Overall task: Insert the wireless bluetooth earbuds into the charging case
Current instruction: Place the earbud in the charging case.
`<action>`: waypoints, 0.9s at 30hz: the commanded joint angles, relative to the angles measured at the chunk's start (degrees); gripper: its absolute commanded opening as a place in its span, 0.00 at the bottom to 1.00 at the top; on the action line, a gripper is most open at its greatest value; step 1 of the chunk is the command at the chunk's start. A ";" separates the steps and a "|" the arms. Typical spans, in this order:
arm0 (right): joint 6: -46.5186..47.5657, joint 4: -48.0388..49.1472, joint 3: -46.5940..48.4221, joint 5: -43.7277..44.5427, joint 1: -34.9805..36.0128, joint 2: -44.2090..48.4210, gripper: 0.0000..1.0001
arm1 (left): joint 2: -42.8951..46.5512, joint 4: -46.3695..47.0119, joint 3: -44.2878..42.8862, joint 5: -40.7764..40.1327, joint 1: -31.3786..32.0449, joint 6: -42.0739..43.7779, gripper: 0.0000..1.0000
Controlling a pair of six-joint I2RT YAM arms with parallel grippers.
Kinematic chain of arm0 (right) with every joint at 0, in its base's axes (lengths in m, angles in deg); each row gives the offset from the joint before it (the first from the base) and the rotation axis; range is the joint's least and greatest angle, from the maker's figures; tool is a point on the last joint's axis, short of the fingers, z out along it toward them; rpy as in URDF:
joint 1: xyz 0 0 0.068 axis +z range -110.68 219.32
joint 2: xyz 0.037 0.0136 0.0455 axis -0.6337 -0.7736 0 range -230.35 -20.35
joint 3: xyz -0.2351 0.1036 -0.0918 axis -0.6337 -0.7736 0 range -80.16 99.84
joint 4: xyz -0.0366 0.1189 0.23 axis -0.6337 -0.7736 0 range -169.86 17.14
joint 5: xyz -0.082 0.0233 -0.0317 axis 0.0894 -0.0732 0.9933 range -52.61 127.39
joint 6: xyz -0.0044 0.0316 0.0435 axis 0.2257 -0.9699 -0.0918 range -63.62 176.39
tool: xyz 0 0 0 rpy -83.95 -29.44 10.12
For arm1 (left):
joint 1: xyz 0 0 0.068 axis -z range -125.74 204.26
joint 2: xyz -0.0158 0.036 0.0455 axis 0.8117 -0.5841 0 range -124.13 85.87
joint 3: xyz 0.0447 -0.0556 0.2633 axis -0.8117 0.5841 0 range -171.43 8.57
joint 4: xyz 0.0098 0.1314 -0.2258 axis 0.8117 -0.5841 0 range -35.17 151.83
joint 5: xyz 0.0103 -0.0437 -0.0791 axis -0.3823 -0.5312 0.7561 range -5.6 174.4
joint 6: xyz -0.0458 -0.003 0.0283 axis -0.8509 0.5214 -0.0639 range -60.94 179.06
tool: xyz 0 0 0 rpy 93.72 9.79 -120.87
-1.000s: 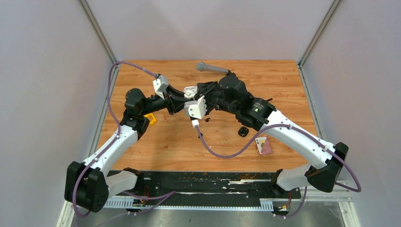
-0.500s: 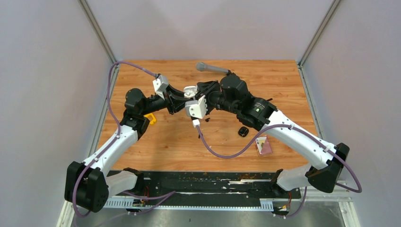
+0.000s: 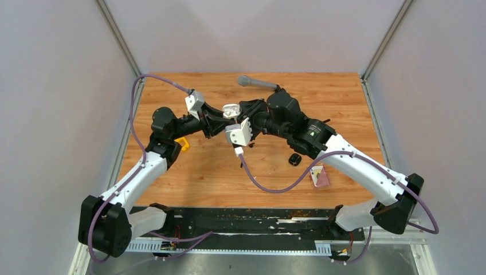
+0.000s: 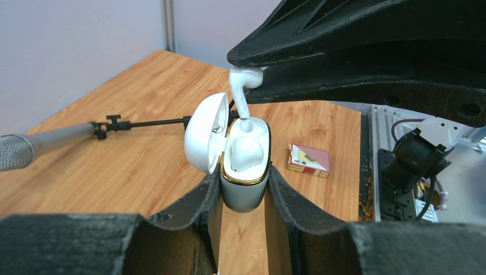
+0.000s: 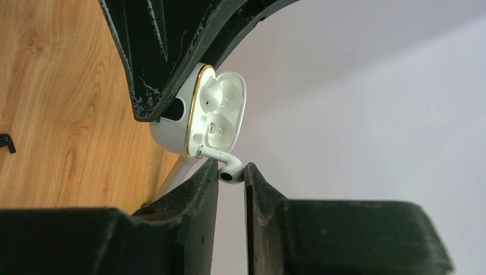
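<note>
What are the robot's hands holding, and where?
The left gripper clamps the open case by its lower sides. The right gripper pinches a white earbud by its head, stem pointing into the case.

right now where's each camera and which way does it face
top external: above and behind, facing down at the table; left arm and right arm show whole.
left wrist: on the left arm, looking along the left gripper clamping the open charging case; own fingers show.
right wrist: on the right arm, looking along the right gripper pinching a white earbud; own fingers show.
shared: both wrist views show case, earbud and the opposite gripper.
</note>
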 commanded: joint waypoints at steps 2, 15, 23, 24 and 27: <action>1.23 -0.39 -0.13 -0.84 0.06 1.34 0.07 | 0.33 3.04 -2.29 -0.24 0.20 0.24 0.00; 2.07 0.76 0.17 -1.31 0.41 0.61 0.07 | 0.34 3.05 -2.04 0.03 0.21 0.25 0.00; 3.25 0.86 -0.67 -1.49 0.50 0.87 0.07 | -0.06 3.23 -2.13 -0.07 0.20 0.16 0.00; 3.34 0.95 -0.75 -1.56 0.51 0.79 0.07 | -0.05 3.22 -2.13 0.01 0.20 0.11 0.00; 3.93 1.10 -0.95 -1.49 0.59 0.61 0.07 | -0.05 3.31 -2.22 -0.02 0.20 -0.04 0.00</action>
